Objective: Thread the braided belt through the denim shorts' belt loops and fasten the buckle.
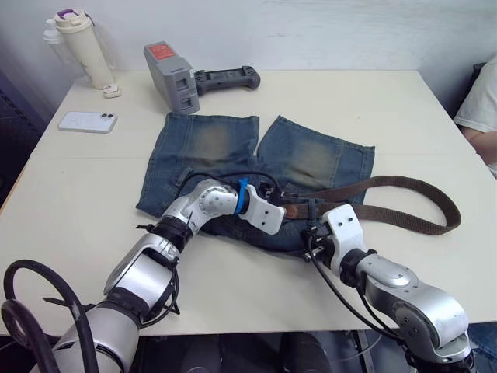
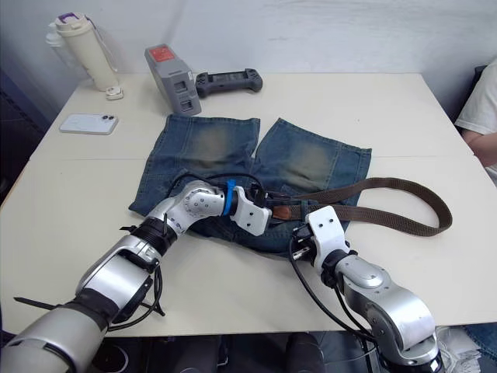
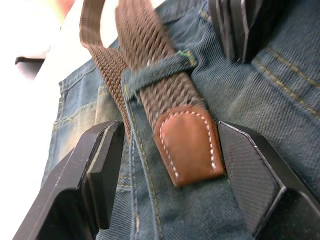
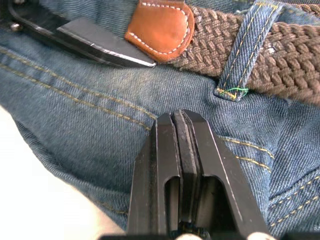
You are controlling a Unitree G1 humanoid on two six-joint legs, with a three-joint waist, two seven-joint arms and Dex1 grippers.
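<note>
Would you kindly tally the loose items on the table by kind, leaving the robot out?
Clothing: 2, the denim shorts and the braided belt.
Electronics: 3, a phone, a grey battery pack, a black handheld controller.
Drinkware: 2, a cream bottle and a clear bottle.
Total: 7.

The right gripper (image 4: 182,120) rests on the shorts (image 4: 90,120) with its two fingers pressed flat together. Just beyond it, the belt (image 4: 280,60) runs along the waistband under a belt loop (image 4: 245,50); its tan tip (image 4: 160,27) sticks out past the loop. A black finger of the left gripper (image 4: 100,45) lies against the tip.
</note>
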